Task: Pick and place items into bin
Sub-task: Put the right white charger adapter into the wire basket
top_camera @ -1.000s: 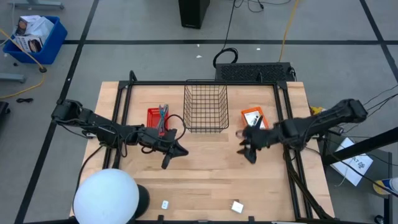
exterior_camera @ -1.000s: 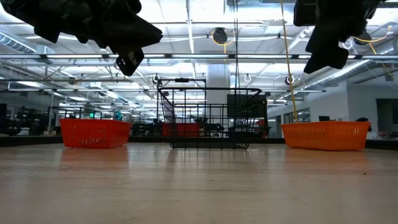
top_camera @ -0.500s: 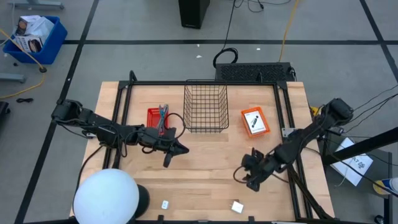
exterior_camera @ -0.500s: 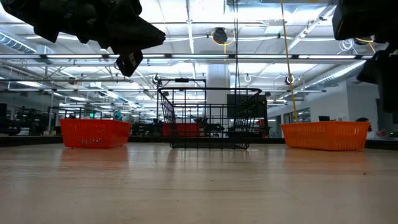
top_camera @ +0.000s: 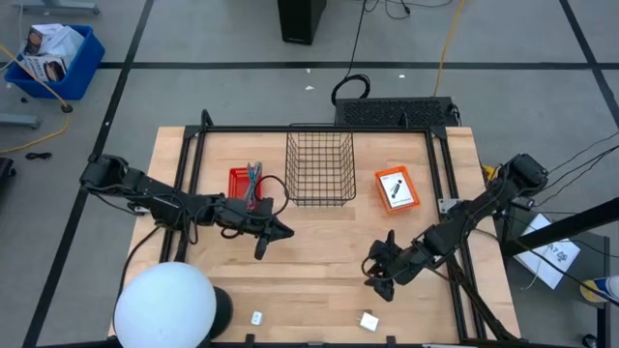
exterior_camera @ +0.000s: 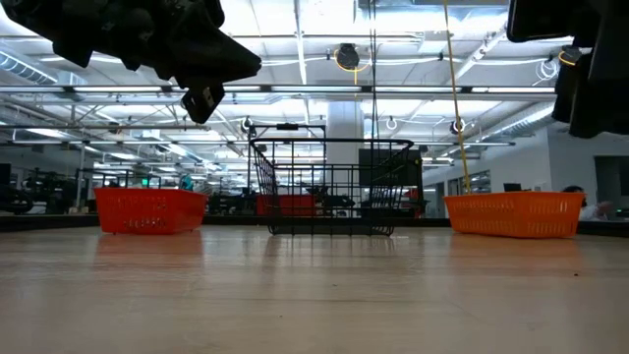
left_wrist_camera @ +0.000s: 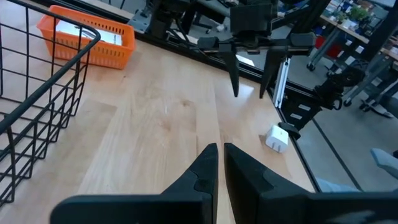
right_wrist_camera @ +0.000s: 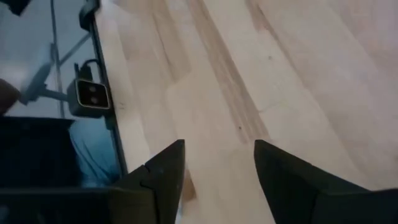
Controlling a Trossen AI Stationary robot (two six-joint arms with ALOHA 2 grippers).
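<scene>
reaching over bare wood, two white blocks below

hovering above the light wooden table (top_camera: 319, 256), our right gripper (top_camera: 378, 281) holds its fingers apart around nothing. two tiny white blocks (top_camera: 368, 321) lie near the front edge, just beyond it. our left gripper (top_camera: 263, 244) hangs shut and empty before the black wire basket (top_camera: 320, 169). a printed card rests in the small orange tray (top_camera: 396, 188); we cannot read any writing.

The left arm reaches in from its side, elbow bent, with the left gripper (top_camera: 261, 246) held aloft and its fingers (left_wrist_camera: 208, 163) nearly touching. The right arm is folded back on itself, its right gripper (top_camera: 380, 282) angled downward with fingers (right_wrist_camera: 165, 168) spread apart.
</scene>
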